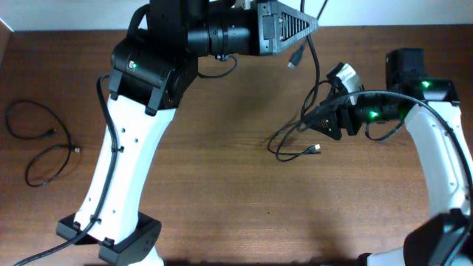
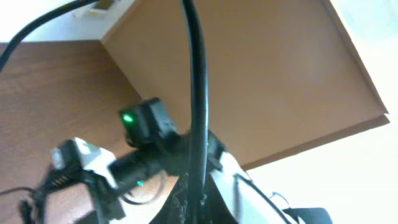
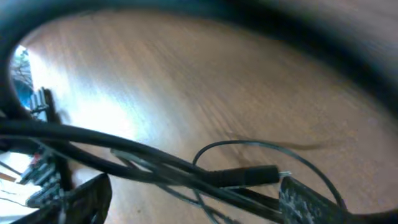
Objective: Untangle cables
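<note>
Cords cross the gap of the right gripper [image 1: 322, 122], and we read that as the reason for its low, level pose over the table [image 1: 222, 192]. In the right wrist view its fingers [image 3: 87, 200] stand apart, one at each lower corner, with several black strands and a dark plug [image 3: 249, 176] lying between them. So the hand is spread and not pinched on anything we can see. The view is blurred, and we cannot tell whether any strand touches a pad.

Just beside that gripper, on the side toward the arm bases, the looped cord [image 1: 270, 145] lies on the wood. Its long axis runs across the table, and its gold-tipped plug [image 1: 315, 148] points back under the right gripper, away from the loop's bend.

Beyond the right gripper, toward the far edge, the left gripper [image 1: 312, 24] is held high with its fingers drawn together on the hanging cord [image 1: 312, 59]. We judge the lift is meant to pull this strand up and out of the tangle at the right gripper. That cord drops steeply from one hand toward the other, while its free plug end [image 1: 295, 59] dangles pointing down and toward the left arm.

Farthest from the right gripper, well apart across the table, the loose cord [image 1: 69, 142] rests alone in open curves, its length running from far edge to near edge, seemingly already separated
</note>
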Robot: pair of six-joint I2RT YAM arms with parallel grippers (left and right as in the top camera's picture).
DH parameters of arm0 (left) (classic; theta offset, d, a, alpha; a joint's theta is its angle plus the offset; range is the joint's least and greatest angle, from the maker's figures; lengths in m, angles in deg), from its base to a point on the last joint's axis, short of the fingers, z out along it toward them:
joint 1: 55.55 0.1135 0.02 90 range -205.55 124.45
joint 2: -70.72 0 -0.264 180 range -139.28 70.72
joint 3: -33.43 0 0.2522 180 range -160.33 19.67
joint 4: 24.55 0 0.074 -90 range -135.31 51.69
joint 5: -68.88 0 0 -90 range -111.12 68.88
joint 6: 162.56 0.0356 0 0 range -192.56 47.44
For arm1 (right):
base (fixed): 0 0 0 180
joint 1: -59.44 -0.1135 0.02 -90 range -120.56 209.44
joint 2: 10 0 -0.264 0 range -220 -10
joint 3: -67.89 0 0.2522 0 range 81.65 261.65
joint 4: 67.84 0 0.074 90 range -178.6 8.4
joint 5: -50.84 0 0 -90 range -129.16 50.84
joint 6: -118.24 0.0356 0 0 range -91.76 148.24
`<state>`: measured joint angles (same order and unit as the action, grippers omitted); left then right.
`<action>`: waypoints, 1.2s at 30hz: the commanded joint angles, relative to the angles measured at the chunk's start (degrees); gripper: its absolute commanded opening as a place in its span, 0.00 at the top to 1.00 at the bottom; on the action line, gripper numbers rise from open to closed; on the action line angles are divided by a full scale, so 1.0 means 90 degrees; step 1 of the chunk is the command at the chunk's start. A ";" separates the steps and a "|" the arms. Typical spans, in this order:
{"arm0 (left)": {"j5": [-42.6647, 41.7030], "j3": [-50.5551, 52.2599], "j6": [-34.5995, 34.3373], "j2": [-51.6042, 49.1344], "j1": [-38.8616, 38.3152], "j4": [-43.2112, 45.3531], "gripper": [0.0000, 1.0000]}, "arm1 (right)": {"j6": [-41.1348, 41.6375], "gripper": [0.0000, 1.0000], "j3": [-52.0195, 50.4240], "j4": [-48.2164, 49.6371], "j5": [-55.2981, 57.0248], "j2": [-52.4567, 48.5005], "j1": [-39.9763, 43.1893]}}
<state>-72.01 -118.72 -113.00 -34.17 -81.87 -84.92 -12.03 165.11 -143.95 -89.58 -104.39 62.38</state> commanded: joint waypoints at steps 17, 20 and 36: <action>-0.0918 -0.0095 -0.0576 0.0158 0.0420 0.0663 1.00 | 0.1078 0.14 0.0080 0.0134 0.2370 -0.0697 0.0194; -0.0872 -0.0095 -0.0546 0.0158 0.0457 0.0648 1.00 | 0.1073 0.14 0.0080 0.0039 0.2033 -0.0695 0.0192; 0.5632 -0.0085 0.0872 0.0143 0.0935 -0.1860 1.00 | -0.0571 0.14 0.0087 -0.0809 -0.0046 0.0347 0.0182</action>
<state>-41.21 -118.89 -109.53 -34.06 -73.72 -100.57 -15.62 165.11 -151.44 -87.56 -104.02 63.96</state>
